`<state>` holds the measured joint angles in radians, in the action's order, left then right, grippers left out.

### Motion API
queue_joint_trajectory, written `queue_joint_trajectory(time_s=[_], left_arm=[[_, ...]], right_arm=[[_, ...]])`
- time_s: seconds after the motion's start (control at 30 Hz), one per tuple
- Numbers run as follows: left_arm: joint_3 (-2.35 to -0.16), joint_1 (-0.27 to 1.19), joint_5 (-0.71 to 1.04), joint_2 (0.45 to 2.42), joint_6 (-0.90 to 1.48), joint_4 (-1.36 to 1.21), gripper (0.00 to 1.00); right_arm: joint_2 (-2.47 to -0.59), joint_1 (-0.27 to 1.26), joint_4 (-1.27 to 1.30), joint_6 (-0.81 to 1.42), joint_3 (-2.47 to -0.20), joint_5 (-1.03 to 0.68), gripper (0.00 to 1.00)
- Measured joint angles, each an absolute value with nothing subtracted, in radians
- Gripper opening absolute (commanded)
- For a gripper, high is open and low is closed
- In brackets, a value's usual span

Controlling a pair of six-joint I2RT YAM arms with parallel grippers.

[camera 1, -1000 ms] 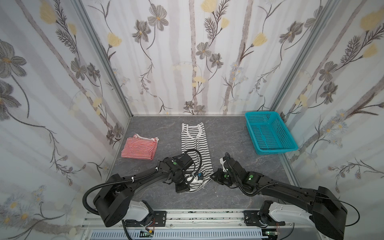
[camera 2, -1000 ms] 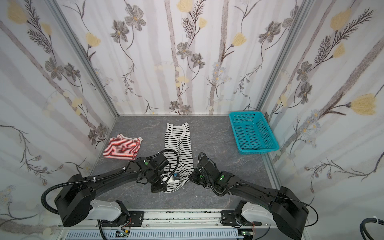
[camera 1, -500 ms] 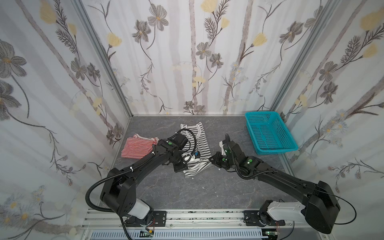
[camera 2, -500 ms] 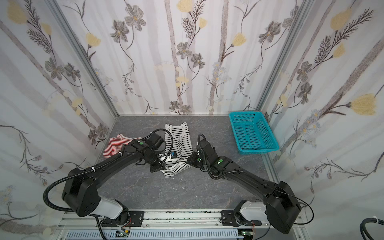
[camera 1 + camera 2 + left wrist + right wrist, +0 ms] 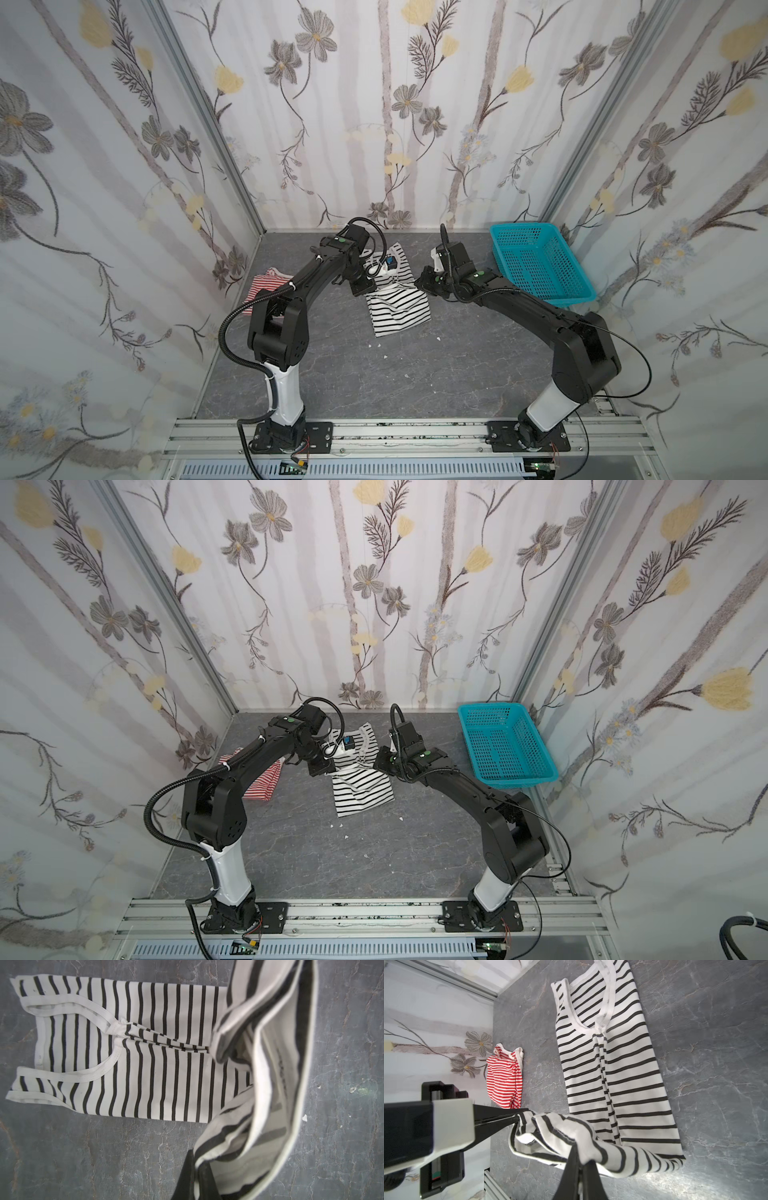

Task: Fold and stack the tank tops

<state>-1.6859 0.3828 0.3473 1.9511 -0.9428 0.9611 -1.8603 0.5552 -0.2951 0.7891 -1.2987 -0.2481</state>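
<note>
Black-and-white tank top [image 5: 397,309] lies mid-counter [image 5: 374,374], its hem raised over the body; left claw [image 5: 518,1116] and right claw [image 5: 576,1148] each clamp a hem corner (red-and-white tank top [image 5: 266,282] lies apart, leftward).

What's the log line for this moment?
step: fold black top | left jaws: shut on hem | right jaws: shut on hem | hem: lifted | red top: aside

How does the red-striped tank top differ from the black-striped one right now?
The red-striped top has red stripes, the black-striped top black. The red one lies bundled small near the left wall; the black one stretches out in the middle. The red one is untouched; the left claw and right claw both pinch the black one's lifted end. Both have white trim.
</note>
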Motion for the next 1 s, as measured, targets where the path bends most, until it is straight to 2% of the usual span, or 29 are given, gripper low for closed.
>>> queue_joint_trajectory(time_s=[0.37, 0.6, 0.67, 0.73, 0.83, 1.0], left_arm=[[-1.782, 0.331, 0.351, 2.123, -0.942, 0.983, 0.00], [-1.888, 0.323, 0.356, 2.224, -0.932, 0.984, 0.07], [-1.921, 0.323, 0.356, 2.256, -0.916, 0.986, 0.10], [-1.963, 0.321, 0.356, 2.289, -0.908, 0.991, 0.15], [-2.035, 0.316, 0.358, 2.325, -0.878, 0.991, 0.30], [-2.112, 0.293, 0.376, 2.330, -0.796, 0.980, 0.33]], right_arm=[[-2.108, 0.494, -0.307, 0.732, -1.438, -0.318, 0.00], [-2.220, 0.476, -0.301, 0.732, -1.543, -0.346, 0.00], [-2.241, 0.470, -0.302, 0.732, -1.566, -0.351, 0.04], [-2.257, 0.463, -0.299, 0.733, -1.583, -0.353, 0.21], [-2.260, 0.458, -0.299, 0.732, -1.592, -0.352, 0.39], [-2.209, 0.460, -0.281, 0.731, -1.553, -0.334, 0.42]])
